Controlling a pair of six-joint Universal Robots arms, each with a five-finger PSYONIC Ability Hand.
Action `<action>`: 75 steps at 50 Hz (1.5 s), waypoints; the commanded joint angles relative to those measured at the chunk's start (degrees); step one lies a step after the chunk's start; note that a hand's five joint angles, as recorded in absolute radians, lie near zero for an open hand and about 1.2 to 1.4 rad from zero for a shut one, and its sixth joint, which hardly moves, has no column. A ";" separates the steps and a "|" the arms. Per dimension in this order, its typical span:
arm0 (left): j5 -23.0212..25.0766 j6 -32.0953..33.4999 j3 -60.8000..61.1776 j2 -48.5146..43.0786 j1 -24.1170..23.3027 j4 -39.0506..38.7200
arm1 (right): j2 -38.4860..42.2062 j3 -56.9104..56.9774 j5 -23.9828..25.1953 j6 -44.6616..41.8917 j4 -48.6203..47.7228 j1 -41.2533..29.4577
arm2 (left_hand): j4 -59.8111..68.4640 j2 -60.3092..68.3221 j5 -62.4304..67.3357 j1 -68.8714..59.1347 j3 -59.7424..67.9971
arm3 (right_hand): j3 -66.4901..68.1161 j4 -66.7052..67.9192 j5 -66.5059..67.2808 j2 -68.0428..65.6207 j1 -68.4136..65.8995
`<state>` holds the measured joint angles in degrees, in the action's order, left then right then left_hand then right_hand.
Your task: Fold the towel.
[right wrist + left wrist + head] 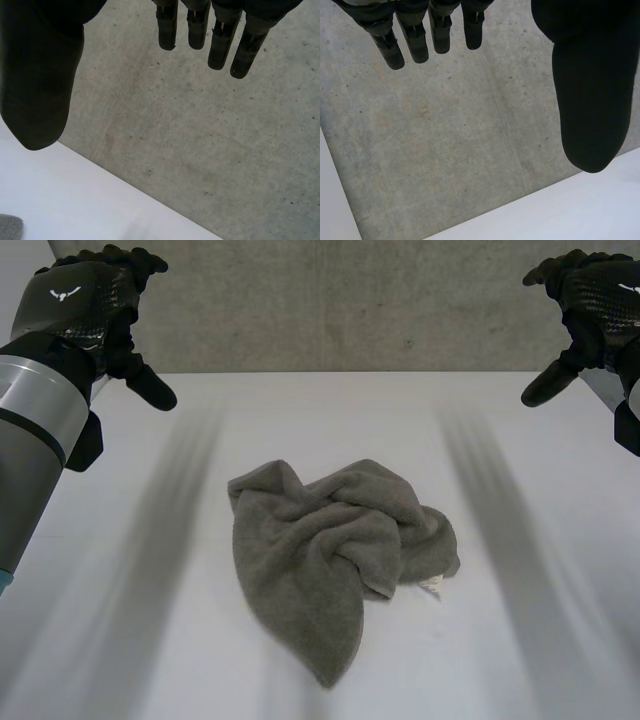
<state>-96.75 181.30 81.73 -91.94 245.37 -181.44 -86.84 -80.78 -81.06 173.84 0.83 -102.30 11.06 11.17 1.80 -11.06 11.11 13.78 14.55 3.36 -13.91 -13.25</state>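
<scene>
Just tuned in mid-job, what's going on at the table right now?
Nothing is being handled at the moment. The grey towel lies crumpled in a heap in the middle of the white table, unfolded, with a small white tag peeking out at its edge. The left hand and the right hand are both raised near the table's far side, well apart from the towel, fingers open and holding nothing. The folding has not yet begun.

White table, crumpled grey towel near its middle, possibly a tag.
</scene>
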 commanded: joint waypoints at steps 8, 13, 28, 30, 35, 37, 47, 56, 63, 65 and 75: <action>0.16 0.11 1.50 0.01 -0.15 -0.05 | 0.26 -0.87 1.34 -1.31 0.40 -0.01 | 0.83 0.71 0.09 -0.82 0.78 | -3.78 -4.55 -3.36 3.91 3.25; 0.86 0.28 5.45 0.36 -1.90 1.09 | 2.19 -1.92 2.56 -6.92 3.72 -0.18 | 2.69 2.57 1.94 -2.68 2.63 | -3.78 -4.55 -3.36 3.91 3.25; 12.99 0.11 19.61 -5.62 -9.73 0.74 | 10.73 -12.91 13.12 -15.20 5.85 -6.25 | 14.63 14.52 13.89 -14.63 14.58 | 10.43 9.66 10.85 -10.31 -10.96; 13.52 0.11 19.79 -8.17 -10.79 0.65 | 13.35 -15.36 13.91 -15.20 1.57 -6.68 | 11.94 11.82 11.20 -11.93 11.89 | 9.26 8.49 9.68 -9.13 -9.79; 13.52 0.20 19.53 -17.02 -14.74 -0.40 | 17.56 -17.22 13.82 -15.46 -4.59 -7.38 | 1.68 1.57 0.94 -1.68 1.63 | 8.75 7.98 9.17 -8.62 -9.28; 13.43 0.20 19.35 -18.78 -15.18 -1.27 | 19.58 -17.04 13.47 -15.90 -5.74 -8.17 | 1.68 1.56 0.94 -1.67 1.63 | 8.59 7.81 9.00 -8.46 -9.11; 10.88 0.20 17.77 -22.93 -16.76 -8.58 | 25.05 -15.99 9.95 -18.37 -6.89 -9.06 | 2.69 2.57 1.95 -2.68 2.64 | 9.26 8.48 9.68 -9.13 -9.78; 7.28 0.28 13.82 -28.02 -18.61 -10.16 | 26.46 -15.64 4.77 -21.44 -11.11 -8.88 | 9.89 9.77 9.14 -9.88 9.83 | 24.40 23.62 24.81 -24.27 -24.92; 2.28 0.37 10.92 -30.66 -20.10 -10.60 | 26.11 -15.28 0.91 -20.74 -13.92 -8.18 | 56.41 56.29 55.67 -56.40 56.36 | 66.22 65.45 66.64 -66.09 -66.75; 1.14 0.37 10.30 -30.32 -20.10 -10.77 | 25.59 -15.28 0.29 -20.74 -14.45 -8.18 | 65.35 65.23 64.60 -65.34 65.29 | 66.22 65.45 66.64 -66.09 -66.75; -1.34 1.59 8.10 -18.31 -13.01 -11.92 | 10.32 -14.94 0.37 -17.15 -13.84 -4.76 | 68.94 68.83 68.20 -68.94 68.89 | 66.22 65.45 66.64 -66.09 -66.75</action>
<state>-97.73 181.78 90.38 -118.91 227.05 -193.26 -67.34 -96.12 -81.32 153.80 -13.78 -109.25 69.27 68.39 53.67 -64.27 68.90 76.39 76.19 65.80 -75.21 -74.72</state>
